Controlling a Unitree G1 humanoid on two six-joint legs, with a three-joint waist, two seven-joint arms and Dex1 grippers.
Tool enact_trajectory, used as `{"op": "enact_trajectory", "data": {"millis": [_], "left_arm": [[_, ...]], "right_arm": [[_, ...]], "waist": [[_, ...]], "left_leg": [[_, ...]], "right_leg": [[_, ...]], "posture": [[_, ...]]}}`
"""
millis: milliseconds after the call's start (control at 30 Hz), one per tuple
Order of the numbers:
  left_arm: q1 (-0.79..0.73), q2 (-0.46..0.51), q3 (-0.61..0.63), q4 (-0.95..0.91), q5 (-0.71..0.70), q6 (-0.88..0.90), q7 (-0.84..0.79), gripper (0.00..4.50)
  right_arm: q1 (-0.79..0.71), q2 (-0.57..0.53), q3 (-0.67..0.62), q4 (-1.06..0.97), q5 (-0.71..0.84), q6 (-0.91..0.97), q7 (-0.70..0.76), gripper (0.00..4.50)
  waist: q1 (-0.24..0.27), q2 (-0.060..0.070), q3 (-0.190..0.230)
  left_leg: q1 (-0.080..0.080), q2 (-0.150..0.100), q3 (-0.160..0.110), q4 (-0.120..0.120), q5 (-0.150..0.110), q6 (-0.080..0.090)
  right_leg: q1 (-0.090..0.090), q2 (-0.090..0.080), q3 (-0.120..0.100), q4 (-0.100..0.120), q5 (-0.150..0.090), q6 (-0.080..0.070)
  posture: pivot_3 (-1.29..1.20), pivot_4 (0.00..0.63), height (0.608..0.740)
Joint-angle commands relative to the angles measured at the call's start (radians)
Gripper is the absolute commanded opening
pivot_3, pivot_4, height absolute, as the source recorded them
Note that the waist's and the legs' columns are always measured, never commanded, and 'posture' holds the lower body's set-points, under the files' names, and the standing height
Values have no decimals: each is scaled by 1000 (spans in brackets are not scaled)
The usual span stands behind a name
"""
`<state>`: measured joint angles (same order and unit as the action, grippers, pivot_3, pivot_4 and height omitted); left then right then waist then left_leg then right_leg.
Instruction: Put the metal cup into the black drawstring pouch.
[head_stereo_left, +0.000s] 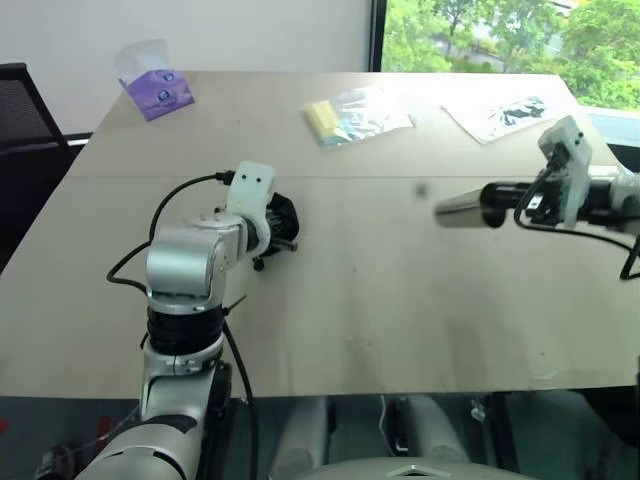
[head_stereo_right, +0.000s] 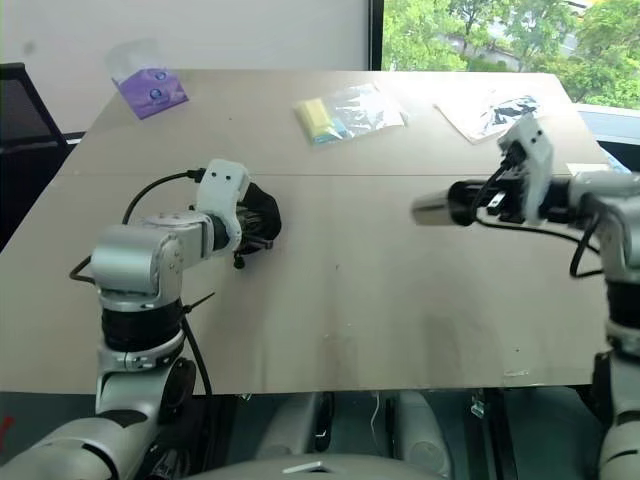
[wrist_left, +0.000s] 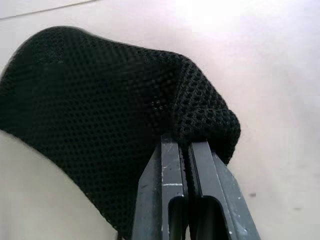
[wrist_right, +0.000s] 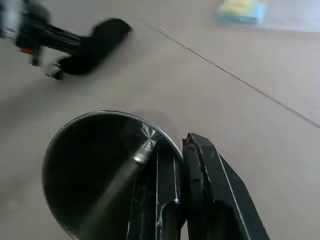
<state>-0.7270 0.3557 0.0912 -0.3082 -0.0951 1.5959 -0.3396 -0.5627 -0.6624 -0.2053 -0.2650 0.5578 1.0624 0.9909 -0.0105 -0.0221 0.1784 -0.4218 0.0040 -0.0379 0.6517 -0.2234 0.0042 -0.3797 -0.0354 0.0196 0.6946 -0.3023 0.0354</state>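
A purple packet (head_stereo_left: 155, 88) is seen at the far left of the pale wooden surface (head_stereo_left: 350, 300). The black drawstring pouch (head_stereo_left: 281, 222) is pinched at its mesh edge by the closed left claw (wrist_left: 184, 145), left of centre. A yellow-and-clear packet (head_stereo_left: 352, 115) and a printed wrapper (head_stereo_left: 500, 116) lie beyond. The metal cup (head_stereo_left: 458, 211) is held above the surface, its rim clamped by the right claw (wrist_right: 181, 150). A window with trees (head_stereo_left: 500, 35) is at the rear.

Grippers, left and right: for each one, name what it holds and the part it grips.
Left gripper: black pouch, fabric edge pinched. Right gripper: metal cup, held by its rim, one finger inside.
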Motion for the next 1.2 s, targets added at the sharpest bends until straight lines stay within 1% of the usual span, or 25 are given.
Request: {"op": "enact_trajectory", "data": {"millis": [33, 133, 233, 333, 400, 467, 533, 667, 767, 867, 1000, 1200], "left_arm": [[-90, -33, 44, 75, -66, 19, -18, 0], [-158, -112, 101, 194, -126, 19, -10, 0], [-202, -176, 129, 256, -142, 16, 8, 0], [-188, -226, 133, 282, -149, -75, 18, 0], [-194, -274, 198, 308, -165, -84, 34, 0], [-181, -315, 255, 317, -205, -144, 22, 0], [-171, -336, 280, 316, -211, -152, 44, 0], [-152, -312, 245, 315, -232, -166, 33, 0], [-137, -294, 231, 326, -247, -198, 28, 0], [-131, -291, 233, 336, -256, -223, 33, 0], [-111, -321, 265, 326, -297, -327, 21, 0], [-87, -311, 304, 337, -352, -341, 31, 0]], "right_arm": [[92, 191, -128, -196, 158, 85, -203, 26], [169, 318, -142, -307, 222, 96, -331, 26], [213, 393, -164, -354, 294, 85, -422, 26], [252, 419, -161, -377, 323, 59, -484, 26], [285, 421, -132, -396, 317, 27, -509, 26], [318, 415, -82, -414, 281, -14, -530, 26], [354, 444, -38, -398, 236, -114, -525, 26], [429, 434, 37, -348, 124, -287, -495, 26], [466, 427, 60, -353, 106, -372, -471, 26], [475, 427, 67, -356, 118, -410, -472, 26], [476, 416, 110, -324, 57, -443, -507, 26], [421, 456, 157, -309, 60, -494, -514, 26]], "waist": [[0, 0, 0], [0, 1, 0], [0, 1, 0], [-1, 1, 0], [-4, 1, 0], [-7, 1, 0], [-7, 1, 0], [-5, 1, 0], [-4, 1, 0], [-4, 1, 0], [-3, 1, 0], [-6, 1, 0]], "left_leg": [[0, 0, 0, 0, 0, 0], [0, -1, 0, 0, 0, 0], [0, -2, 1, 1, 0, 0], [1, -2, 1, 0, 0, 0], [2, -2, 2, -1, 0, 0], [3, -1, 3, -1, 0, 0], [3, -1, 4, -2, 0, 0], [4, -1, 4, -2, 0, 0], [4, -2, 5, -2, 0, 0], [4, -1, 4, -2, 0, 0], [4, -1, 4, -2, 0, 0], [4, -1, 4, -2, 0, 0]], "right_leg": [[0, 0, 0, 0, 0, 0], [-1, 0, 0, 1, 0, 0], [-1, 1, -3, 1, 0, 0], [-1, 1, -2, 2, 0, 0], [-1, 1, -1, 2, 0, 0], [-1, 1, 0, 2, 0, 0], [-1, 1, 0, 2, 0, 0], [0, 3, 1, 2, 0, 0], [0, 3, 1, 1, 0, 1], [0, 3, 0, 2, 0, 0], [0, 3, 0, 1, 0, 1], [0, 2, 1, 2, 0, 0]], "posture": [[0, 150, 740], [0, 150, 740], [0, 150, 740], [0, 150, 740], [0, 150, 740], [0, 150, 740], [0, 150, 740], [0, 150, 740], [0, 150, 740], [0, 150, 740], [0, 150, 740], [0, 150, 740]]}}
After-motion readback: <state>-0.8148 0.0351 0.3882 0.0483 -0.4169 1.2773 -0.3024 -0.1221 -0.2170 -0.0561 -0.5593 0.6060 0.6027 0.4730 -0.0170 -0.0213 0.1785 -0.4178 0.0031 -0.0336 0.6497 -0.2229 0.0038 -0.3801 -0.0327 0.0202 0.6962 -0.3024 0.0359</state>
